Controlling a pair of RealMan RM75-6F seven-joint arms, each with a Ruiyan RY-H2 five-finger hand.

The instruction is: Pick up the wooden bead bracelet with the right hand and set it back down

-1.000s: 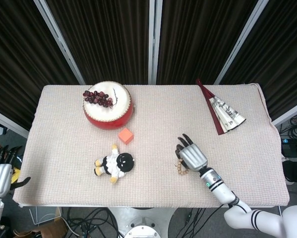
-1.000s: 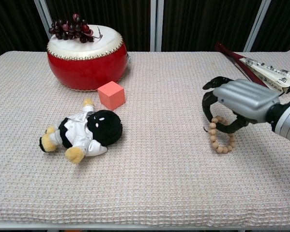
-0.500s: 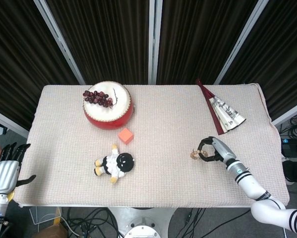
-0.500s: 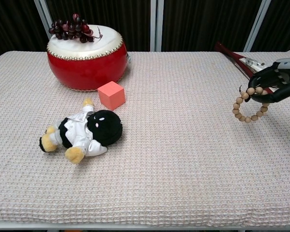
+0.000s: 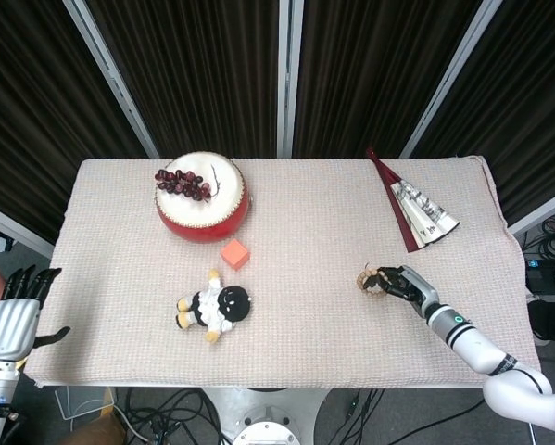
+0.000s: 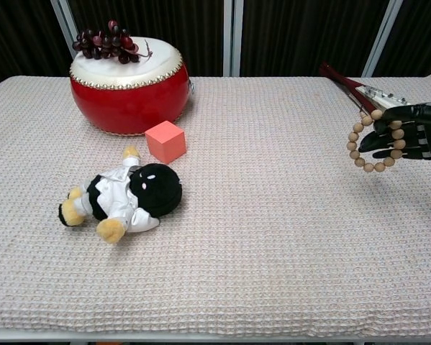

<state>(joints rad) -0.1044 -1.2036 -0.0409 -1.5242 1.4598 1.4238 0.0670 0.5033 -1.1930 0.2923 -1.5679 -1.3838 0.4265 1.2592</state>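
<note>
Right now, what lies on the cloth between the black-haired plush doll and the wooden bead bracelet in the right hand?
Only bare cloth, in both views, between plush doll and wooden bead bracelet, held by the right hand.

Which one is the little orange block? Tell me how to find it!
Look for the big red drum with dark grapes on top, at the table's far left. Just in front of it sits the orange block, near the doll lying on its back. It is the only plain cube with flat faces.
</note>
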